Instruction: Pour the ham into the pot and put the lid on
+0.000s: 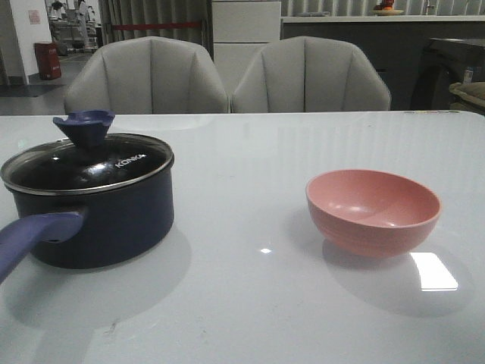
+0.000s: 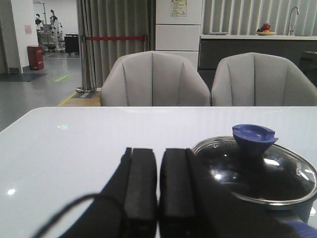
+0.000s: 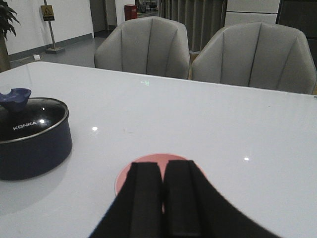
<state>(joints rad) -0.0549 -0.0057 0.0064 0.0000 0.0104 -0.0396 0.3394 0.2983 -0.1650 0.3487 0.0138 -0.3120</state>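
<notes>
White "KONKA" lettering on the dark glass of the lid (image 1: 87,163), right of the blue knob (image 1: 84,126); same word readable on the lid in the right wrist view. Far back: yellow warning sign (image 3: 47,12) on a stand and posted notice (image 2: 178,7) on a white panel, both illegible.

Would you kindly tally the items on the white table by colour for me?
Dark navy-blue: 1, the round saucepan with the long purple-blue handle.
Dark glass with steel rim and blue knob: 1, the round lid resting on the saucepan.
Pink: 1, the round bowl, no contents visible inside.
Total: 3.
</notes>
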